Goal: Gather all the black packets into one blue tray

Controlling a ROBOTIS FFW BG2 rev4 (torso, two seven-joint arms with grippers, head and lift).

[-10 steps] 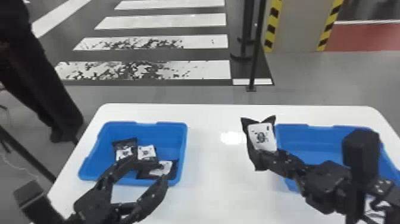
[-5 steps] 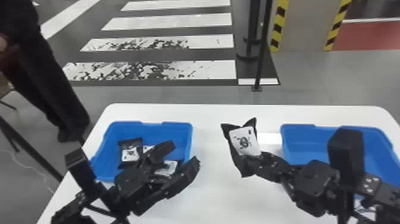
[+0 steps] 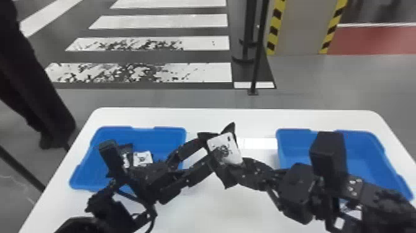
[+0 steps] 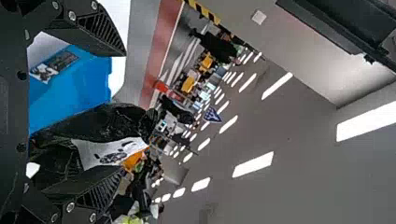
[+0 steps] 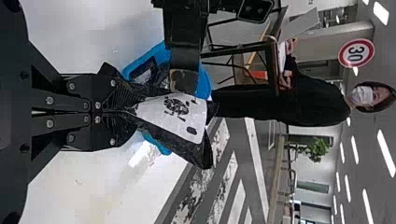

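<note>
Over the table's middle a black packet with a white label [image 3: 224, 148] hangs from my right gripper [image 3: 243, 164], shut on its lower edge. My left gripper [image 3: 208, 151] is open at the packet's left side. In the left wrist view the packet [image 4: 112, 151] lies between the spread fingers of the left gripper [image 4: 122, 112], nearer one finger. The right wrist view has the right gripper [image 5: 130, 109] pinching the packet [image 5: 173, 112]. More packets [image 3: 143, 158] lie in the left blue tray [image 3: 161, 131], partly behind the left arm. A packet [image 4: 53, 65] is in a blue tray [image 4: 70, 98].
The right blue tray [image 3: 362, 136] stands on the white table [image 3: 232, 119], its near part behind the right arm. Between the trays, both grippers are close together above the tabletop. A dark post [image 3: 258, 55] stands beyond the table's far edge.
The left arm has swung right from over the left tray to the held packet. The right gripper has carried the packet a little left, toward the middle.
</note>
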